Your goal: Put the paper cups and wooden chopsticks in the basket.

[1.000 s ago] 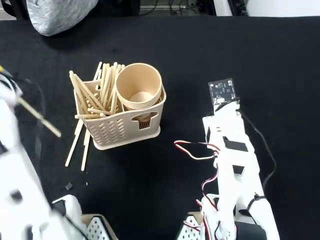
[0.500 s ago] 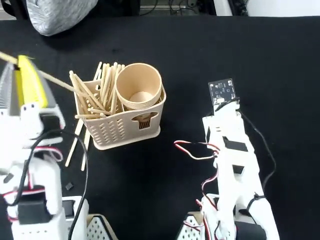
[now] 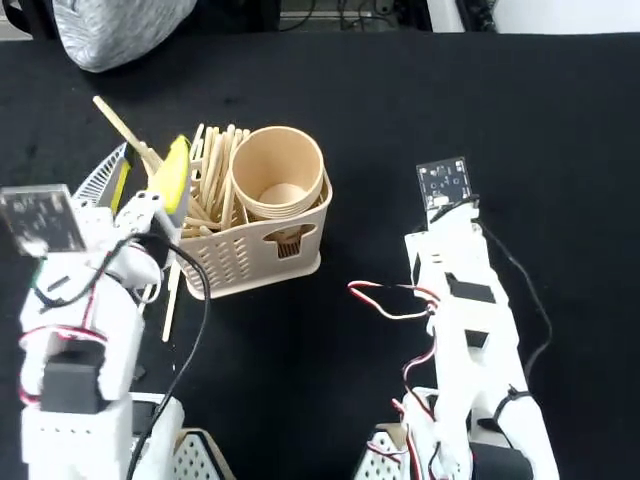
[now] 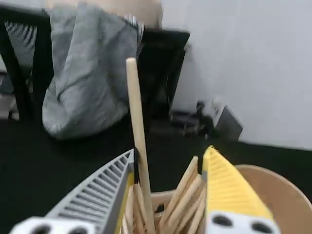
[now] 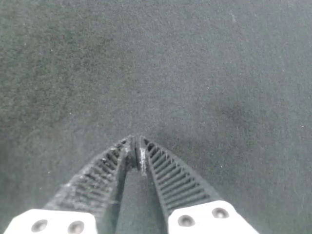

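High view had the cups point(image 3: 278, 175) and most chopsticks point(image 3: 205, 180) in the basket point(image 3: 250, 268), centre-left. The left gripper point(image 3: 152, 150) was spread wide above it, one stick point(image 3: 115, 118) against a finger. Loose sticks point(image 3: 170, 300) lay outside, and the right gripper point(image 5: 135, 144) was pinched closed.

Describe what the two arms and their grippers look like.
Both arms are white plastic with black motors. The left arm trails black and red cables; the left gripper has one grey ribbed finger and one yellow. The right arm carries looping red-white wires; the right gripper has black ribbed fingers.
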{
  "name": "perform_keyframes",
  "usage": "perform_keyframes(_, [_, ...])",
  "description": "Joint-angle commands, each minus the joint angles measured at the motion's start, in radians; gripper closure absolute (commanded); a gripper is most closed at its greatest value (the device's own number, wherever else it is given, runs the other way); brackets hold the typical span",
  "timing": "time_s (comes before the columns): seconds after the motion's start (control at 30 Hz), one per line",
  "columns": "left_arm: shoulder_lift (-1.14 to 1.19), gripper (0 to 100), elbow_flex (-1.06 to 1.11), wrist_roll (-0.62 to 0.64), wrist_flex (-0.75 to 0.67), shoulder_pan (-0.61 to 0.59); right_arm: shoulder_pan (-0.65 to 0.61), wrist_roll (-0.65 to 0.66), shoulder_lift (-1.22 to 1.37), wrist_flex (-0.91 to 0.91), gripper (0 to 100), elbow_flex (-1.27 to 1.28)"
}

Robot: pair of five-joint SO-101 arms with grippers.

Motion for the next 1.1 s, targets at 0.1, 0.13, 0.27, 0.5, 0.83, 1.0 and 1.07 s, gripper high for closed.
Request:
perform_keyframes(0.1, [0.39, 76, -0.634, -0.002, 0.598, -0.145, -0.014, 0.008, -0.001, -0.017, 98.4, -0.002])
perform_keyframes(0.13, [0.454, 76, -0.697, -0.003, 0.651, -0.177, -0.014, 0.008, -0.001, -0.017, 98.4, -0.002])
perform_keyframes(0.27, [0.692, 76, -0.892, -0.002, 0.79, -0.315, -0.014, 0.008, -0.001, -0.017, 98.4, -0.002])
perform_keyframes(0.5, [1.034, 76, -0.99, -0.003, 0.818, -0.466, -0.014, 0.008, -0.002, -0.017, 98.4, -0.002])
perform_keyframes(0.83, [1.143, 76, -1.043, -0.044, 0.807, -0.387, -0.014, 0.008, -0.002, -0.017, 98.4, -0.002])
perform_keyframes(1.0, [1.003, 76, -1.121, 0.012, 0.836, -0.266, -0.014, 0.008, -0.001, -0.017, 98.4, -0.002])
perform_keyframes(1.07, [0.931, 76, -1.147, 0.043, 0.833, -0.226, -0.014, 0.008, -0.001, -0.017, 98.4, -0.002])
